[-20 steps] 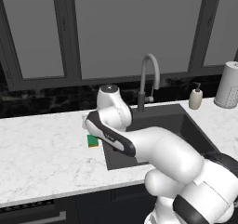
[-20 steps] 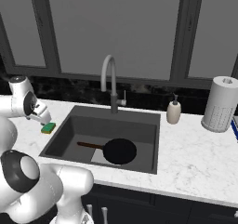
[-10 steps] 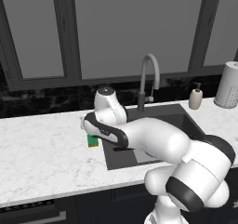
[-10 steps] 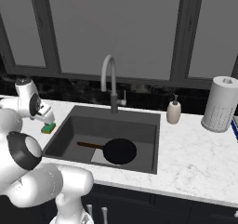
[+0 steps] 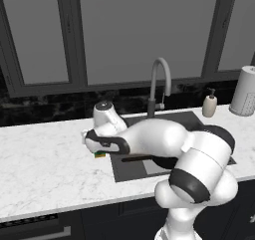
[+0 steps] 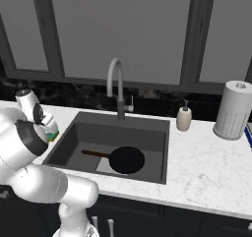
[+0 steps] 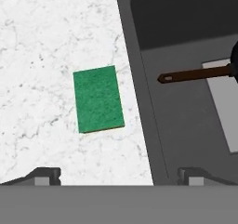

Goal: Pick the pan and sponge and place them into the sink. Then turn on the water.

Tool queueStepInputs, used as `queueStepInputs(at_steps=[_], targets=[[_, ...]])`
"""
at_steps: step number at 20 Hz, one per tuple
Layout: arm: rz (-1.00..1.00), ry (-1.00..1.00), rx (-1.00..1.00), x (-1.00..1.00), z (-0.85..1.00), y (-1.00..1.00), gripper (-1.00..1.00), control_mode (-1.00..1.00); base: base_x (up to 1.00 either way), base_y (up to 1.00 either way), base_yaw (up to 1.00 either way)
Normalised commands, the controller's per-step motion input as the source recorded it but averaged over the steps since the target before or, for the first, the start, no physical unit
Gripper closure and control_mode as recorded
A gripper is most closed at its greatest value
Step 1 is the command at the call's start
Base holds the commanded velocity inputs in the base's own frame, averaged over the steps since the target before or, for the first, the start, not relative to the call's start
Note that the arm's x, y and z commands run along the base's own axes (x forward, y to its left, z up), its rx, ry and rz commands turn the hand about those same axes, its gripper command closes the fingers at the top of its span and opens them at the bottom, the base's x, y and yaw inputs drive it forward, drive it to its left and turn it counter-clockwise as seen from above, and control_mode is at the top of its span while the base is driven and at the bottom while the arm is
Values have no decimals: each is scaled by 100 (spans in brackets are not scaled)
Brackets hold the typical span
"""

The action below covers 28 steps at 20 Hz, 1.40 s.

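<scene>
The gripper [image 7: 118, 174] hangs with its jaws spread wide and empty over the marble bench [image 7: 42, 46]. From the hand view, the green sponge [image 7: 98, 99] lies flat on the bench just ahead of the fingertips, beside the sink [image 7: 186, 125] rim. The right base view shows what that one crops: the whole black pan [image 6: 126, 160] resting in the sink [image 6: 147, 174], handle pointing toward the gripper side.

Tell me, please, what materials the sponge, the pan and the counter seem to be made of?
Sponge: likely foam, matte grainy green face, yellow edge layer. Pan: probably dark coated metal, flat black; its handle looks like brown wood. Counter: white stone, seemingly marble, with grey veins.
</scene>
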Motion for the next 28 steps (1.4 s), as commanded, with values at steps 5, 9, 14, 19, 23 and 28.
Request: queueStepInputs(at_steps=[5, 9, 14, 19, 23, 28], targets=[[1, 0, -3, 23, -32, 4, -100, -100, 0, 0, 0], [2, 0, -1, 25, -31, 1, -100, -100, 0, 0, 0], [2, 0, -2, 19, -25, 6, -100, -100, 0, 0, 0], [2, 0, -2, 27, -21, 11, -100, -100, 0, 0, 0], [4, 0, 0, 26, -18, 1, -100, -100, 0, 0, 0], [3, 0, -1, 24, -24, 4, -100, -100, 0, 0, 0]])
